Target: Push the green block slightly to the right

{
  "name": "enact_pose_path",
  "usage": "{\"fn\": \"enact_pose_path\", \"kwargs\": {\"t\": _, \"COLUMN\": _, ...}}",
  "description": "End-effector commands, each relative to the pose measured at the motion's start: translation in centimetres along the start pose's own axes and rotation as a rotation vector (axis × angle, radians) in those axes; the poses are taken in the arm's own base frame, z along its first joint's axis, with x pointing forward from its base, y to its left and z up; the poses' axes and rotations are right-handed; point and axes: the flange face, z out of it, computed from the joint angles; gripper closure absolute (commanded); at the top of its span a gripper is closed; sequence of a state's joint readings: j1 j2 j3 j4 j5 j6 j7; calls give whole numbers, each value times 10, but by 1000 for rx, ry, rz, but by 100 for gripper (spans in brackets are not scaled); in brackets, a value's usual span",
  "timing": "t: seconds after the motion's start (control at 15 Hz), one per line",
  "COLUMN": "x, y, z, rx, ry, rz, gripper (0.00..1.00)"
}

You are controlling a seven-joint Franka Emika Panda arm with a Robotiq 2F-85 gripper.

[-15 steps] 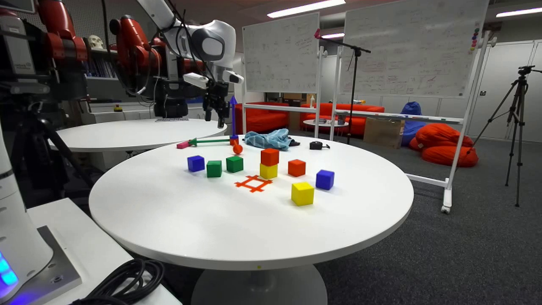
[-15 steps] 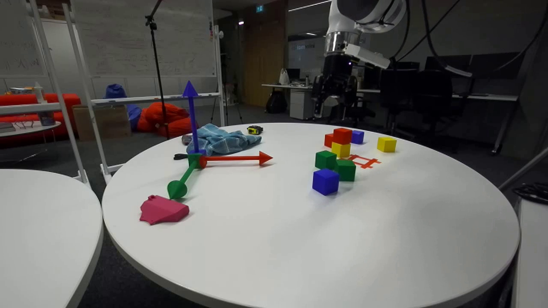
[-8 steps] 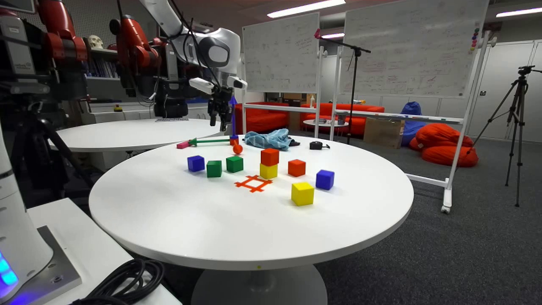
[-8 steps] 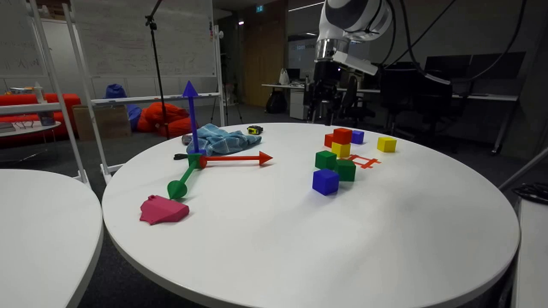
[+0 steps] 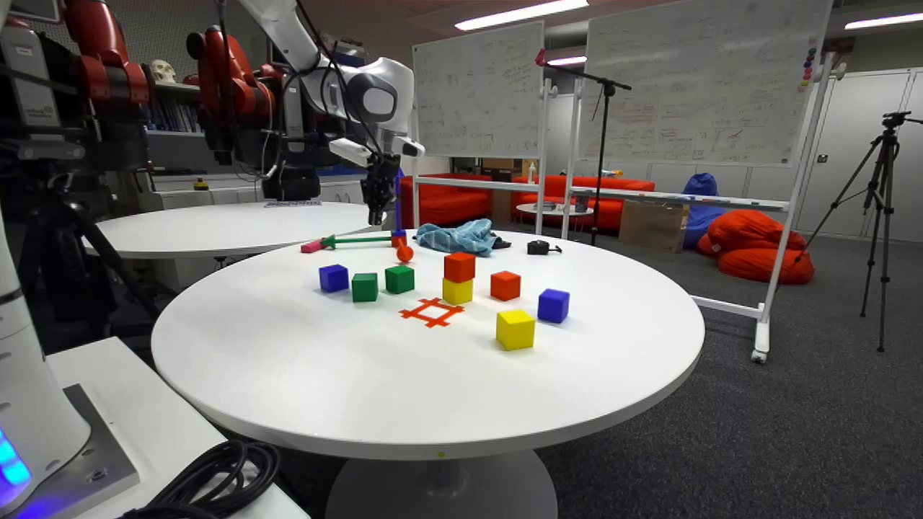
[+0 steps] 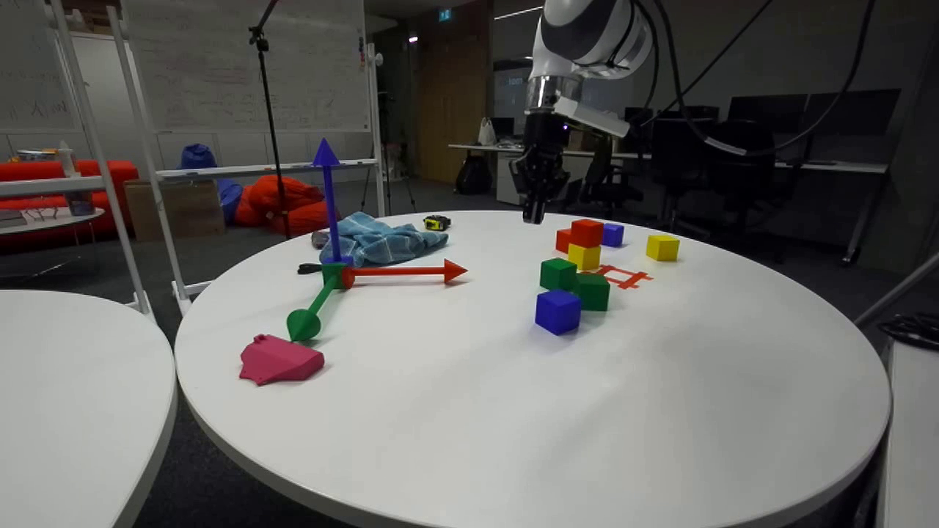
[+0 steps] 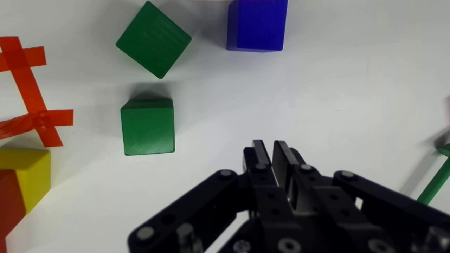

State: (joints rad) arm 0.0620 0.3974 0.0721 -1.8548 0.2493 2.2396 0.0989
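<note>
The gripper (image 7: 271,150) has narrowed: its fingers, spread apart a second ago, now leave only a thin gap. The arm (image 6: 590,37) has sunk and shifted left in an exterior view, and the fingertips hang above the round white table (image 6: 411,396). To the left in the wrist view, apart from the fingers, sits the near green block (image 7: 149,130); just beyond it, turned askew, is the far green block (image 7: 154,40). Which of them is the task's I cannot tell. Right of the far one stands a blue cube (image 7: 262,25). Farther left is red tape (image 7: 28,88), and at the near left a yellow cube (image 7: 35,175) carries a red cube (image 7: 10,207). Cubes and tape lie where they lay before.
</note>
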Motion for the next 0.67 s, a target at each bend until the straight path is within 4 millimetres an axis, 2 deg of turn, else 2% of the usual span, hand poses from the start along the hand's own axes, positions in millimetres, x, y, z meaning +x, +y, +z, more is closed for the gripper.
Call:
{"fn": "enact_pose_path", "kwargs": {"t": 0.0, "x": 20, "y": 1, "z": 11, "rx": 19, "ry": -28, "rz": -17, "gripper": 100}}
{"fn": "enact_pose_path", "kwargs": {"t": 0.6, "x": 41, "y": 11, "z": 36, "rx": 18, "ry": -59, "rz": -8, "gripper": 100}}
